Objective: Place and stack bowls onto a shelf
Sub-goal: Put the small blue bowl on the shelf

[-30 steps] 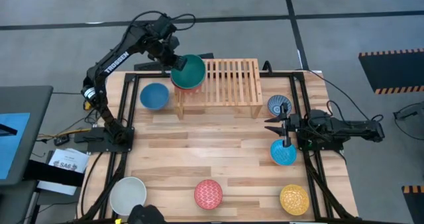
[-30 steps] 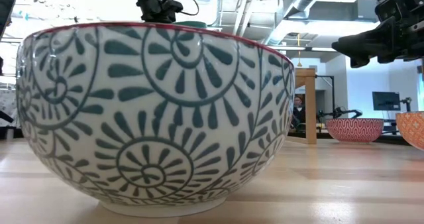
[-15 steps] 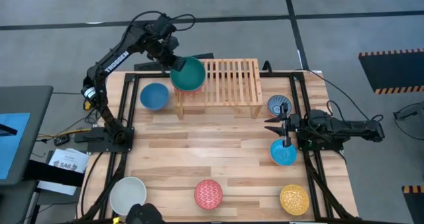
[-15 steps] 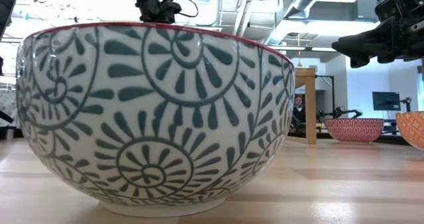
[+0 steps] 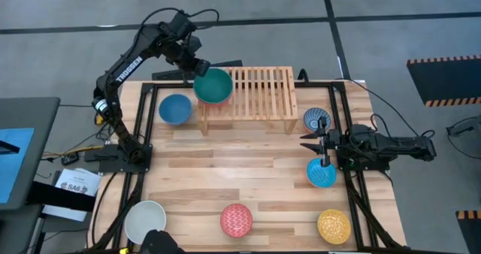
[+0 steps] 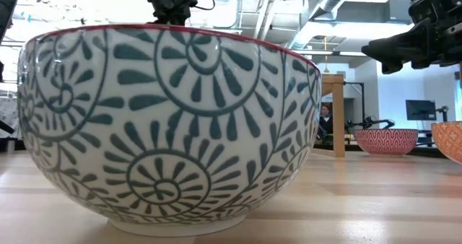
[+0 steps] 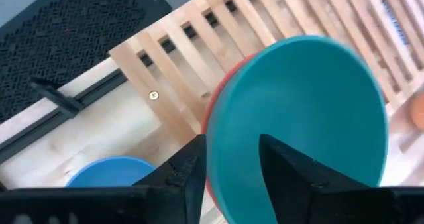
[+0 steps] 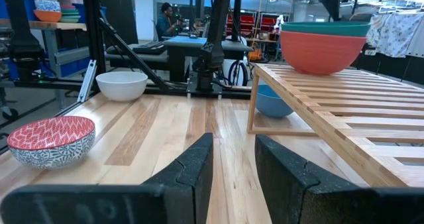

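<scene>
A teal bowl [image 5: 213, 85] sits nested in a red bowl [image 7: 212, 114] on the far left end of the light-wood shelf [image 5: 263, 92]. My left gripper [image 7: 232, 144] hangs just above that stack's far left side. It is open, with the teal bowl's rim [image 7: 218, 154] below the gap between its fingers. A plain blue bowl [image 5: 175, 108] rests on the table left of the shelf. My right gripper [image 5: 307, 140] waits open at the table's right side, level, with nothing between its fingers.
Loose on the table are a blue-white patterned bowl [image 5: 317, 120], a light blue bowl [image 5: 322, 173], a yellow bowl [image 5: 334, 226], a patterned red bowl [image 5: 236, 220] and a white bowl [image 5: 144, 221]. The shelf's right part [image 5: 278, 96] is bare slats.
The teal bowl has settled down into the red bowl, so less of the red rim shows than a second ago. My left gripper has drawn a little up and away toward the far left corner.
</scene>
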Robot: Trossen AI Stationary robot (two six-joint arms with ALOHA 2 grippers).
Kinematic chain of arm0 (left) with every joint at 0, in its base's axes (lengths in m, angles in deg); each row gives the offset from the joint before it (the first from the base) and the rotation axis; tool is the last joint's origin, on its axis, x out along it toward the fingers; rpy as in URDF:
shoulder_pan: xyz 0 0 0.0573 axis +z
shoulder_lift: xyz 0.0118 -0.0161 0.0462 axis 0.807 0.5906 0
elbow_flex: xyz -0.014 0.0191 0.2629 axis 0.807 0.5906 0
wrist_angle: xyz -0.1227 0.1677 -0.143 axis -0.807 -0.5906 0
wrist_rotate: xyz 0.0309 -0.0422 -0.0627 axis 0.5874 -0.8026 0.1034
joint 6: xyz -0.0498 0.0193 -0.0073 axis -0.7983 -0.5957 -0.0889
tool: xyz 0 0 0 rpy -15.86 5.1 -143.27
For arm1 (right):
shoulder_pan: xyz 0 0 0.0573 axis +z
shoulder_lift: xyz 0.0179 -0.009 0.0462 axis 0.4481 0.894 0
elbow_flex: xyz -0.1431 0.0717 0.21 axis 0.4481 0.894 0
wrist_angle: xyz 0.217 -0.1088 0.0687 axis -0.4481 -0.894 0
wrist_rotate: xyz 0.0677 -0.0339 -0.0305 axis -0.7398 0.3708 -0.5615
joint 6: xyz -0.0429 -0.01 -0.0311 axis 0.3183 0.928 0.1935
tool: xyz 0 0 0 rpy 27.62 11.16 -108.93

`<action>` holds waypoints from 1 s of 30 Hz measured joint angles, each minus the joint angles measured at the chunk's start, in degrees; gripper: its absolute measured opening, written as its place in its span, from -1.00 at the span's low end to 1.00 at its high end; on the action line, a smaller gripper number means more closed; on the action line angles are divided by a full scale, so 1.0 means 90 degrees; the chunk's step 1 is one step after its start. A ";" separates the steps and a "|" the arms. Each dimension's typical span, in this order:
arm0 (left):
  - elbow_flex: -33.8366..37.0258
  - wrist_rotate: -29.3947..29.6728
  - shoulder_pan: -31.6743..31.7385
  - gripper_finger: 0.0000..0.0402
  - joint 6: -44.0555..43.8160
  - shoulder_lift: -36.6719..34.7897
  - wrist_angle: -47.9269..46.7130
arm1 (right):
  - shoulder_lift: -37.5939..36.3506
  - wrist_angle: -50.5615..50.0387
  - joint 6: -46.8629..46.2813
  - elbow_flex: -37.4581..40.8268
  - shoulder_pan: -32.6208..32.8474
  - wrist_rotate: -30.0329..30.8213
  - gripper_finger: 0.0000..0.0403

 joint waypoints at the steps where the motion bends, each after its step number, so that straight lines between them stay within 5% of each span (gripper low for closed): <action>1: -0.0058 -0.0093 0.0021 -0.37 -0.0002 0.0000 -0.0002 | 0.0000 0.0000 0.0000 0.0002 0.0000 0.0000 -0.31; 12: -0.0968 -0.0421 0.0135 -0.36 0.0144 -0.0095 -0.0086 | 0.0002 0.0000 0.0002 0.0000 0.0000 0.0000 -0.31; 18: -0.0863 -0.0295 -0.0365 -0.36 0.0148 -0.0825 0.0107 | 0.0000 0.0000 0.0000 0.0001 -0.0002 -0.0002 -0.31; 24: 0.0275 0.0569 -0.1640 -0.36 -0.0198 -0.2229 0.1811 | 0.0000 0.0000 0.0000 0.0002 0.0000 -0.0002 -0.31; 30: 0.2389 0.1342 -0.3125 -0.36 -0.0449 -0.3592 0.4192 | 0.0001 0.0000 0.0000 0.0001 -0.0001 -0.0001 -0.31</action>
